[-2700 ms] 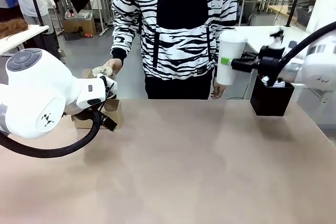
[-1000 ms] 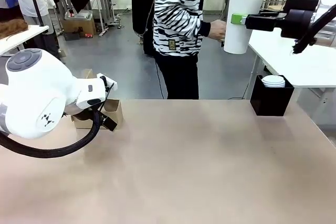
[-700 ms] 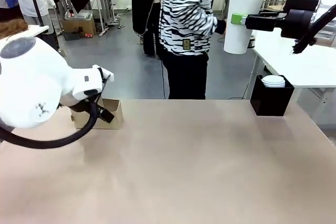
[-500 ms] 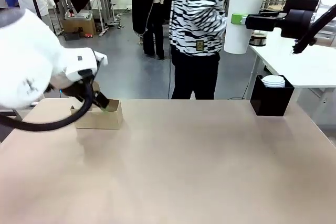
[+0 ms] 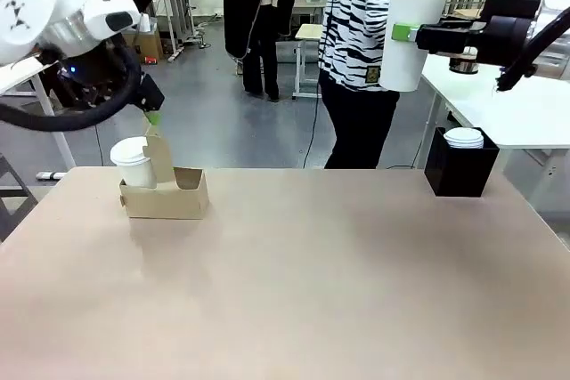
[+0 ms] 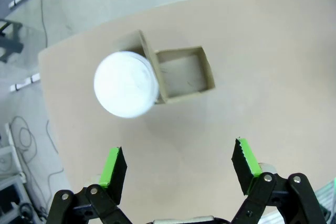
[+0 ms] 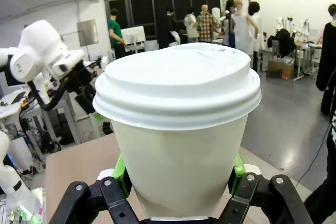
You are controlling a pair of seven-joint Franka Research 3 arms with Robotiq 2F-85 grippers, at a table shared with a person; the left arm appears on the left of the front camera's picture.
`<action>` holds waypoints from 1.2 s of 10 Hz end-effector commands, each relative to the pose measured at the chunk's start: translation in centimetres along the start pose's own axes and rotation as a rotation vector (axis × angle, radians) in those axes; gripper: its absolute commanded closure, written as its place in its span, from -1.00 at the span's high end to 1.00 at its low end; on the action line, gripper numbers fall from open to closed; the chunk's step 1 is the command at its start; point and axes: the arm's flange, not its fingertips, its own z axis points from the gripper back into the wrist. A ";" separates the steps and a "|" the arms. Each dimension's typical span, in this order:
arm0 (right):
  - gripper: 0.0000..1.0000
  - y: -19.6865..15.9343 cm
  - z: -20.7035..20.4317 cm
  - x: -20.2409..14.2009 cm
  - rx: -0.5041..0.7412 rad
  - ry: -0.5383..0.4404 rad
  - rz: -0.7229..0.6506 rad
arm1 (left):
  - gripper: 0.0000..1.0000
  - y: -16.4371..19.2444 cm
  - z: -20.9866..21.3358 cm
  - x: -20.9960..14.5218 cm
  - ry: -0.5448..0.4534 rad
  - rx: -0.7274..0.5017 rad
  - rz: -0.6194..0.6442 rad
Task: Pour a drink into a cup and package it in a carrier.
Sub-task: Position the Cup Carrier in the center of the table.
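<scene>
Across the tan table (image 5: 338,273), the front view is showing my right gripper (image 5: 403,33) clamping a tall lidded cup (image 5: 411,6) high at right, well apart from the carrier (image 5: 169,204) at far left. Left wrist view: my left gripper (image 6: 178,158) is hanging wide open, empty, above the carrier's free hole (image 6: 184,72). Right wrist view: the cup is standing upright

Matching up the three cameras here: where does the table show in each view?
Front view: table fills the lower half.
Left wrist view: table from above, across the middle and right.
Right wrist view: table, tan patch at lower left.
Shared landmarks: carrier links front and left wrist; raised lidded cup links front and right wrist.
</scene>
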 end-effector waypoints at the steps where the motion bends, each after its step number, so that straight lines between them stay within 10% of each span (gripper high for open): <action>1: 0.62 0.1 -0.2 0.1 0.005 -0.009 0.007 | 1.00 0.2 -2.5 2.8 0.049 0.022 0.068; 6: 0.62 0.1 -0.2 0.1 0.005 -0.009 0.007 | 1.00 2.4 -9.3 5.2 0.120 0.057 0.156; 9: 0.62 0.1 -0.2 0.1 0.005 -0.009 0.007 | -0.89 2.3 -9.7 5.6 0.112 0.102 0.182; 12: 0.62 0.1 -0.2 0.1 0.005 -0.009 0.007 | -1.00 2.0 -9.2 5.8 0.099 0.099 0.176</action>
